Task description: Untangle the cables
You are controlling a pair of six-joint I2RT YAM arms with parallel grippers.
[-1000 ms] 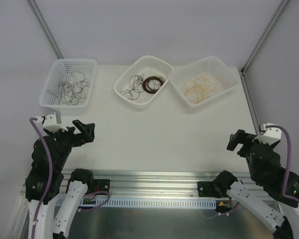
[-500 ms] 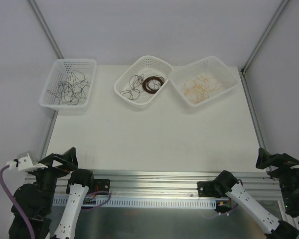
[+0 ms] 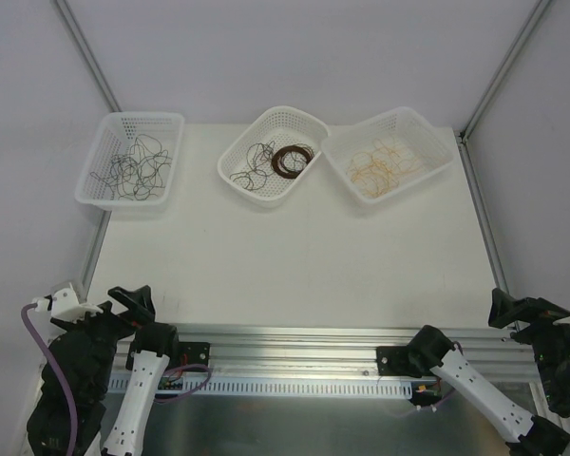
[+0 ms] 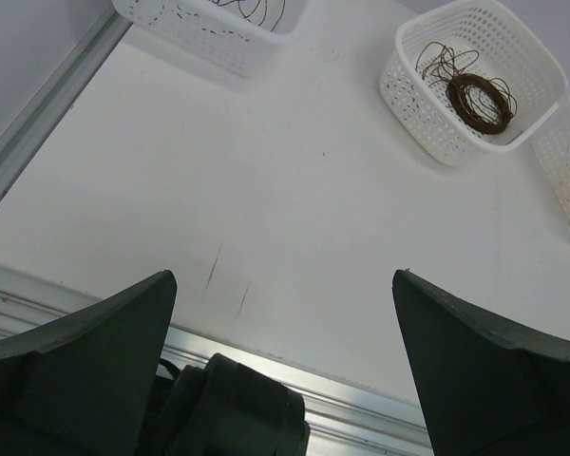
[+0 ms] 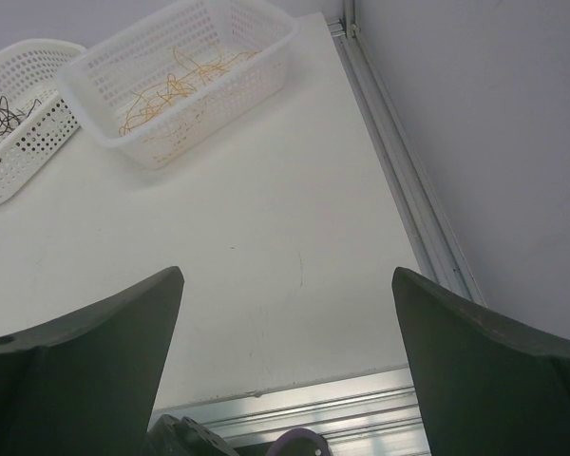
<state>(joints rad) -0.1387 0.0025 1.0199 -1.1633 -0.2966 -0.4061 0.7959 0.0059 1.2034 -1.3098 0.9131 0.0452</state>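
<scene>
Top external: cables [image 3: 277, 161] all in baskets [image 3: 123, 122], middle one mixing black and brown; probably finished. Left pincer [image 3: 116, 306], right pincer [image 3: 521, 310] open, empty.

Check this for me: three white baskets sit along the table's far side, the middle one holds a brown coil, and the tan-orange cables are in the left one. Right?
Not quite. The top external view shows the tan-orange cables in the right basket; the left basket holds dark cables. The rest stands, brown coil in the middle basket included.
</scene>
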